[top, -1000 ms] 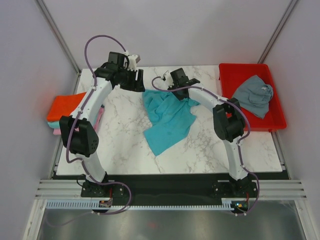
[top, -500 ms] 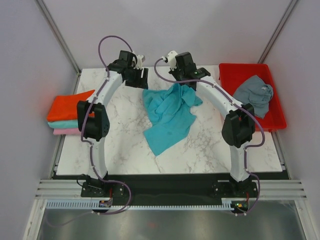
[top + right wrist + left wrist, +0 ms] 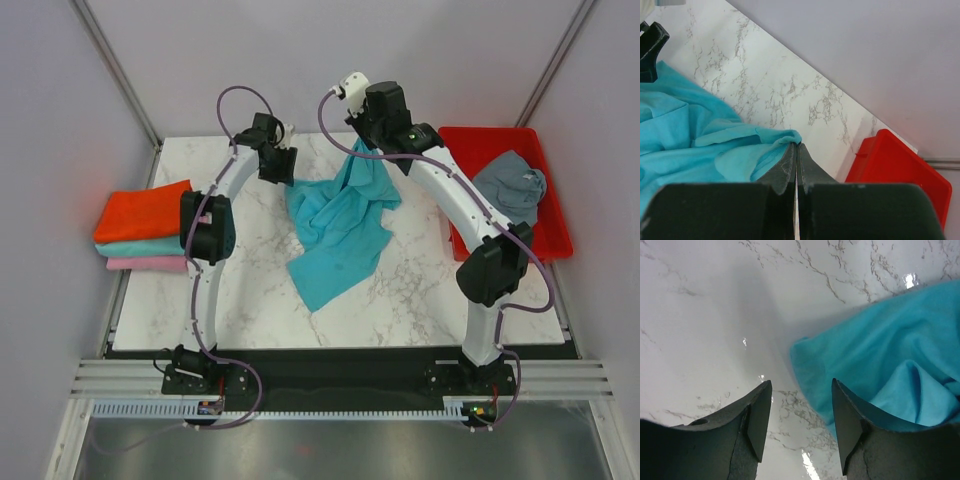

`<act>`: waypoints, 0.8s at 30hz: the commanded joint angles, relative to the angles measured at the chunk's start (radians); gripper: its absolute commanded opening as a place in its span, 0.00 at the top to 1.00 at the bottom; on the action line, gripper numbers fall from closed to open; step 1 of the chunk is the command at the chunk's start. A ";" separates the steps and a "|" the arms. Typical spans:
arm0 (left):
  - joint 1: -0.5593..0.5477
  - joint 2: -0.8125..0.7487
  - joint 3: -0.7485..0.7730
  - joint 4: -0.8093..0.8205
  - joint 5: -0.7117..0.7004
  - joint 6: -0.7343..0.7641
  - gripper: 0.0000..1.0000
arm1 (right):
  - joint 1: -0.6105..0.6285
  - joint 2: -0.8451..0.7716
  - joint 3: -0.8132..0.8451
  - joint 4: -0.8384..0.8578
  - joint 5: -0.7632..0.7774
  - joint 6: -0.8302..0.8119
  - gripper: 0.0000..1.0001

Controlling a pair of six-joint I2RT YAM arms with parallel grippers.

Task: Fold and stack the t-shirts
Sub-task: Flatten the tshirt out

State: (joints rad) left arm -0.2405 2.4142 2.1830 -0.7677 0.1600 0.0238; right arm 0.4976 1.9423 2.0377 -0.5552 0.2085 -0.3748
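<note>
Red tray [image 3: 553, 228] upper right holding crumpled grey shirt [image 3: 510, 190]. Right gripper [image 3: 796, 145] pinching turquoise shirt [image 3: 340, 230] edge; left gripper [image 3: 801, 383] hanging spread over its corner.

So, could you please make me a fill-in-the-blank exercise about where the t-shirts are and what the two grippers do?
1. The right gripper is ____ on a fold of the turquoise t-shirt.
2. The left gripper is ____ and holds nothing.
3. The grey t-shirt lies ____ the red tray.
4. The orange-red t-shirt lies on ____ of the teal t-shirt.
Missing words: shut; open; in; top.
</note>
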 commanded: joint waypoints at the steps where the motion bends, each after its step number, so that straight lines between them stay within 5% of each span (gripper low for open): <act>1: 0.003 0.031 0.072 0.039 -0.005 0.034 0.42 | 0.004 -0.029 0.036 0.008 0.026 -0.015 1.00; 16: -0.002 0.111 0.100 0.028 0.180 0.054 0.43 | 0.002 -0.026 0.027 0.012 0.048 -0.019 1.00; 20: -0.003 0.103 0.103 0.030 0.147 0.044 0.98 | 0.004 -0.042 0.007 0.017 0.058 -0.026 1.00; 24: -0.002 -0.031 0.083 0.021 0.125 0.033 0.98 | -0.001 -0.054 -0.005 0.035 0.089 -0.059 1.00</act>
State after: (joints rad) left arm -0.2420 2.5149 2.2448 -0.7540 0.2951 0.0513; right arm 0.4973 1.9385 2.0357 -0.5606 0.2478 -0.3988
